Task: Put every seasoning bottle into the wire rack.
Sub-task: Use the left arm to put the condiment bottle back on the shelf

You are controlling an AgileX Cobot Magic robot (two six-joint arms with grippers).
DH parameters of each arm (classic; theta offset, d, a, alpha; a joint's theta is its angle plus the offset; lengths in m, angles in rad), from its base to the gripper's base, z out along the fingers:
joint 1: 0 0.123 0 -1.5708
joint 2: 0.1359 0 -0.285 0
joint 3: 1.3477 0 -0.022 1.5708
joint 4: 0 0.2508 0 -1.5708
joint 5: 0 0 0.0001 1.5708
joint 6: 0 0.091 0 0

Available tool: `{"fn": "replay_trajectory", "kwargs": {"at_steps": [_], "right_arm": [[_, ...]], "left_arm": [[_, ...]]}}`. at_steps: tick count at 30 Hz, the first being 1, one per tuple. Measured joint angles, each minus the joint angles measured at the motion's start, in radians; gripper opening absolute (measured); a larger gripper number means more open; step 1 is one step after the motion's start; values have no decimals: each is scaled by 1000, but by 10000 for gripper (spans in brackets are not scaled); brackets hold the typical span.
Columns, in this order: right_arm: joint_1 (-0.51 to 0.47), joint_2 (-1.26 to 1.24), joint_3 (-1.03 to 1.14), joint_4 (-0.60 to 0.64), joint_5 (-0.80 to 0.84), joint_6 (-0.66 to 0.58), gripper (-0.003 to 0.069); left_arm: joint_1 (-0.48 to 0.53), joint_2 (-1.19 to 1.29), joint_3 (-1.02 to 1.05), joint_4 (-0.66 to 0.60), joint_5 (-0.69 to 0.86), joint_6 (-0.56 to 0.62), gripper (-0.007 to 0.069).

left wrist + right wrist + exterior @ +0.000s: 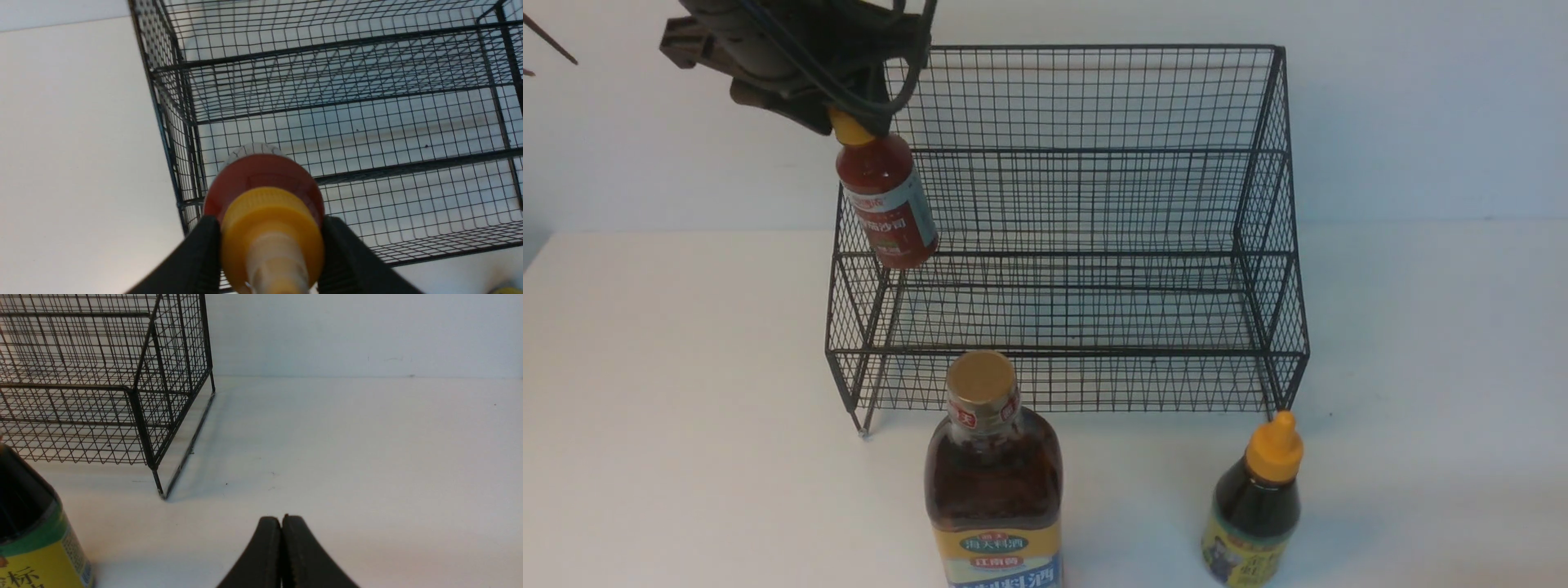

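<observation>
Over the rack's left end: red bottle (886,208) hangs in the air, tilted, base swung right, yellow nozzle cap on top.
left end effector (271,253): clamped on the red bottle's yellow cap, one finger on each side.
bottle vs rack: left wrist view puts the bottle's base just inside the left side wall of the wire rack (1094,98), above a mesh tier. Can't tell if it touches the mesh.
wire rack: black mesh, stepped tiers, stands on the table (670,367), far centre.
amber bottle (994,482): upright on the table, near centre, just in front of the rack's front edge. Gold cap, yellow-blue label.
dark bottle (1254,506): upright on the table, near right, in front of the rack's right front foot. Yellow nozzle cap, yellow-green label.
right end effector (282,522): fingers pressed together, nothing between them, low over bare table, right of the dark bottle.
</observation>
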Motion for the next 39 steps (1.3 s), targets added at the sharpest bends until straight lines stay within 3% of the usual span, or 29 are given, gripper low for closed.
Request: {"fn": "replay_trajectory", "kwargs": {"at_steps": [9, 24, 39], "right_arm": [[0, 0, 0, 0, 0, 0, -8], [0, 0, 0, 0, 0, 0, -8], [0, 0, 0, 0, 0, 0, -8]], "left_arm": [[8, -56, 107, -92, -27, 83, 275], [9, -79, 195, -12, 3, 84, 275], [9, 57, 195, 24, -4, 82, 275]]}}
